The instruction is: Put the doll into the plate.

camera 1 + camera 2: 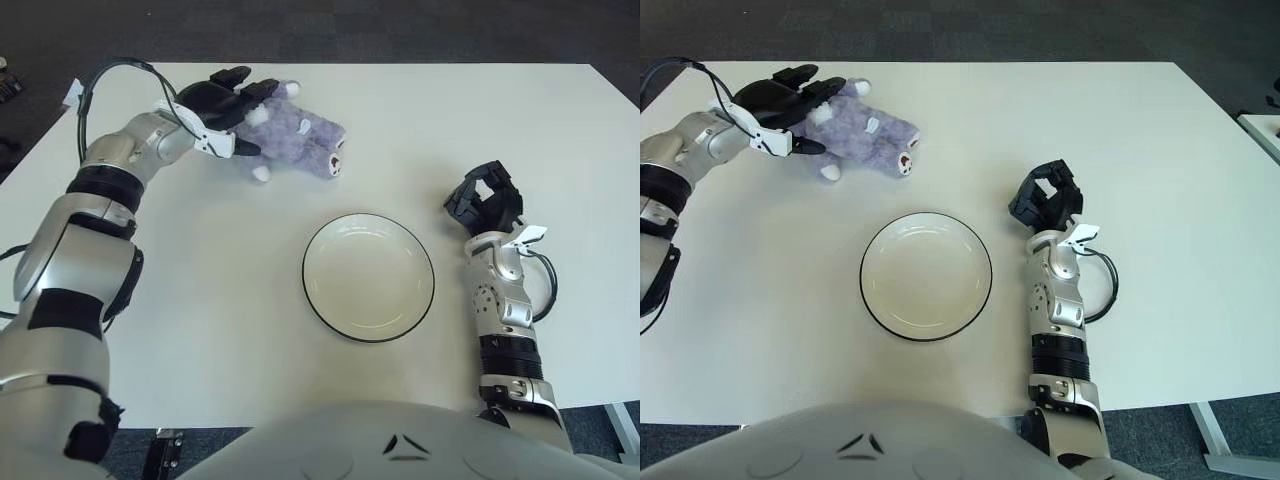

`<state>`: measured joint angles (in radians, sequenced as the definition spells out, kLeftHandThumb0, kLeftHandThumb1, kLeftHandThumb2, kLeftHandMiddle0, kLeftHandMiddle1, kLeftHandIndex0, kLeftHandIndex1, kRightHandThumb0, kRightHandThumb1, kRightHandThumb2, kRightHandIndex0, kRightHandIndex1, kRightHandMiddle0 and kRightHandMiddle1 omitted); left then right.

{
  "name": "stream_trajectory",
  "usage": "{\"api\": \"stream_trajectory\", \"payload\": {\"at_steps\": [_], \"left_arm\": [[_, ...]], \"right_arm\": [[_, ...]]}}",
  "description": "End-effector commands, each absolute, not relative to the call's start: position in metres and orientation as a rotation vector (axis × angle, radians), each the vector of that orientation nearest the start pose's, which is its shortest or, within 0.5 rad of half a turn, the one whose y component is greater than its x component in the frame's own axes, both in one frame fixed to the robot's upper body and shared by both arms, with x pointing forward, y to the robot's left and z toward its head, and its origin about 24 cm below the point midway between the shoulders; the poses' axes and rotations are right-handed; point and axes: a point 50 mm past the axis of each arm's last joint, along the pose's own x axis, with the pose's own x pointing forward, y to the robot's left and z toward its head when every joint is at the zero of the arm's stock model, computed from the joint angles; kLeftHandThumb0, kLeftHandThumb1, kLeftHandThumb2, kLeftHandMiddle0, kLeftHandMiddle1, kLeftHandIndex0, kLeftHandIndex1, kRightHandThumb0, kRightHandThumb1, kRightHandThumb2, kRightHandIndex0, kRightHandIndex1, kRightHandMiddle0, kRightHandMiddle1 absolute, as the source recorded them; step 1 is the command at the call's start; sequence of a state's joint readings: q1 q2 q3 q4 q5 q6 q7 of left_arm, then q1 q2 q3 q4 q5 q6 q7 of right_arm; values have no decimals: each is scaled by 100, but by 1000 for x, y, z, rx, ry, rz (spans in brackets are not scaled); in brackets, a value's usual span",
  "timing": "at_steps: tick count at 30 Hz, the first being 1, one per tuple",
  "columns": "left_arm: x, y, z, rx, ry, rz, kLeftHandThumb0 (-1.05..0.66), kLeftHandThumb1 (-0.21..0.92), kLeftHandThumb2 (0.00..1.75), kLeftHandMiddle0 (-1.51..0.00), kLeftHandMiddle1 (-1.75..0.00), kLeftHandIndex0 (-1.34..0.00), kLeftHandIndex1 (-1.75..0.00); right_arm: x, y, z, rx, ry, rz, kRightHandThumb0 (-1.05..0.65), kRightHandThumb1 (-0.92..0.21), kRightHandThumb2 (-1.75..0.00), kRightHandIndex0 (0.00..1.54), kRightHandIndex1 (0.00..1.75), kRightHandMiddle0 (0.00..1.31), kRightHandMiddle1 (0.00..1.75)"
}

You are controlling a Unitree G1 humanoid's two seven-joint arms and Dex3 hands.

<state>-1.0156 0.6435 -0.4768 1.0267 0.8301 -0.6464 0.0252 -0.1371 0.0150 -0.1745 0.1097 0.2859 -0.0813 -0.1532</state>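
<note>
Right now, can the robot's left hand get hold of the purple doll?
Probably yes. The left hand is already at the doll, fingers spread over its near end, with nothing between them.

Silver arm shells, black joints and fingers, black cables looping at wrists

Purple doll lies beyond empty white plate.

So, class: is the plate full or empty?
Empty. The plate shows only its bare white inside; the doll lies on the table beyond it.
</note>
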Motion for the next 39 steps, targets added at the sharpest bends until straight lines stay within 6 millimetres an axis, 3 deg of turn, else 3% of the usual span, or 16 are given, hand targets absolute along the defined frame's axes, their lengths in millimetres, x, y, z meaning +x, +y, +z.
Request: {"api": "stream_trajectory", "payload": {"at_steps": [1,16,29,31,34,39], "left_arm": [[390,189,166,1633,-386,-502,-105,92,79,-1,0,0,0],[393,184,155,1579,-342,-482,-105,92,63,-8,-3,0,-1],[395,174,144,1583,-314,-491,-105,92,62,-15,-8,-2,-3],[395,172,142,1584,-310,-489,-105,92,62,-14,-13,-1,-8],[396,169,139,1579,-304,-483,-105,92,59,-5,-39,0,-19],[397,165,134,1566,-285,-467,-105,92,54,-1,-63,0,-32]], "right_arm": [[261,-176,21,397,47,-322,-48,-33,-130,95,175,61,175],[259,-176,20,408,50,-339,-48,-33,-131,94,175,61,175],[259,-177,20,399,52,-336,-48,-33,-131,94,175,61,175],[259,-177,20,399,54,-335,-48,-33,-130,94,175,60,175],[259,-177,20,400,55,-333,-48,-34,-129,93,175,60,175],[258,-176,19,398,62,-336,-48,-34,-129,93,175,59,175]]}}
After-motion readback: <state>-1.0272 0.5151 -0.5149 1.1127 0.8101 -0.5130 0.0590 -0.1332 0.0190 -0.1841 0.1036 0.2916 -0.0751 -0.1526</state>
